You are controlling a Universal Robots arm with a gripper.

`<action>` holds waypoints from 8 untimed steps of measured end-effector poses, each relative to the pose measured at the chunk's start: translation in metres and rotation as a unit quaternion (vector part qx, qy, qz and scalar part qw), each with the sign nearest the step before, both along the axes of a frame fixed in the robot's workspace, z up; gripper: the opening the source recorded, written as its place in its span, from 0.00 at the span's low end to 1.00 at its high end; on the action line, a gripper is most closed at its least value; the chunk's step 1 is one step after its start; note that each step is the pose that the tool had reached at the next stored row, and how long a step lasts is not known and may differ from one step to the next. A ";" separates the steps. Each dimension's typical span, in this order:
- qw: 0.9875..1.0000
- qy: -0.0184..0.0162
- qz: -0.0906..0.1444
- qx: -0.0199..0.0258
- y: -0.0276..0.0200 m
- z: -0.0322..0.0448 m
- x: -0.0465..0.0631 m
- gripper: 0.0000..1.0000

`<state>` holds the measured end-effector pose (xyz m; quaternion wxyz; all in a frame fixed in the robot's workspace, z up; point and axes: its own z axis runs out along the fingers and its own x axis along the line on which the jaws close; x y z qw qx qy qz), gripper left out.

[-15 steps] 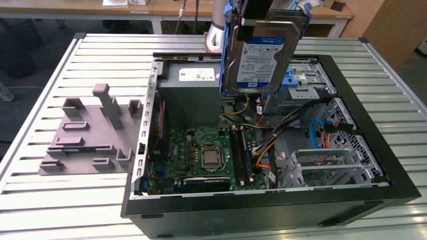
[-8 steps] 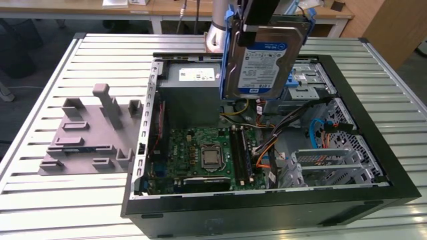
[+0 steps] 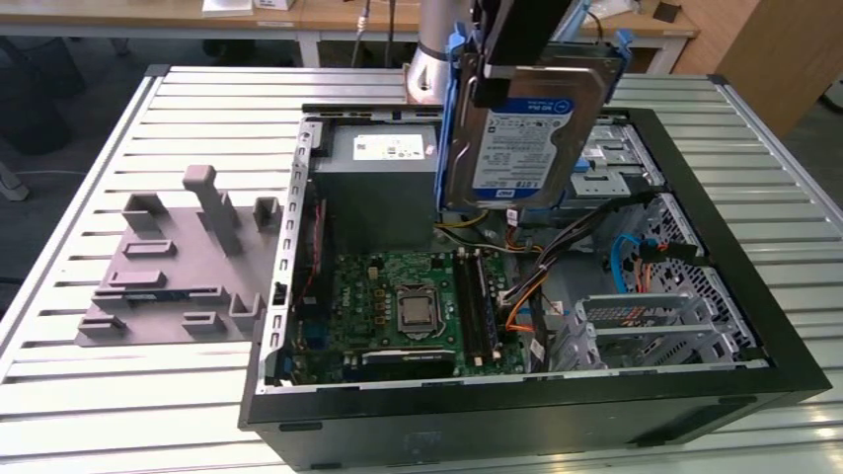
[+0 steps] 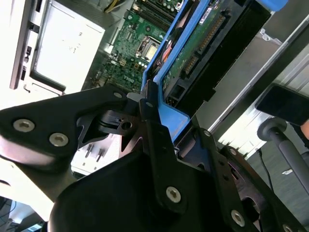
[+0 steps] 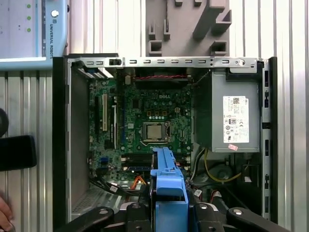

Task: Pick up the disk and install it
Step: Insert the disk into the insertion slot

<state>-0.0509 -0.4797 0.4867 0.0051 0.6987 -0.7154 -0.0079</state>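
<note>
Above computer case, tool holds disk upright.

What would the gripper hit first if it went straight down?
Probably the cables in the case, just below the disk the gripper holds; depth is hard to judge.

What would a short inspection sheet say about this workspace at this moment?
Surface: slatted metal table, carrying an open computer case.
Job's things: disk in its blue frame, held roughly upright in the air above the case, not yet seated.
Clutter: grey plastic stand on the table beside the case, at the exterior view's left.
Grippers: gripper, jaws closed on the disk's upper end.
Cables: orange cables and a blue cable loose inside the case.
Surroundings: desks behind the table.
</note>
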 end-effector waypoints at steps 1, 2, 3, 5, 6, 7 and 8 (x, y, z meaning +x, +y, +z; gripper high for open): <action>1.000 0.000 0.000 0.000 -0.0020 0.0000 0.000 0.36; 1.000 0.000 0.000 0.000 -0.0033 0.0000 0.000 0.36; 1.000 0.000 0.000 0.000 -0.0046 -0.0001 0.000 0.36; 1.000 0.000 0.000 0.000 -0.0068 -0.0002 0.000 0.36; 1.000 0.000 0.000 0.000 -0.0078 -0.0002 0.000 0.36; 1.000 0.000 0.000 0.000 -0.0084 -0.0003 0.000 0.36; 1.000 0.000 0.000 0.000 -0.0092 -0.0004 0.000 0.36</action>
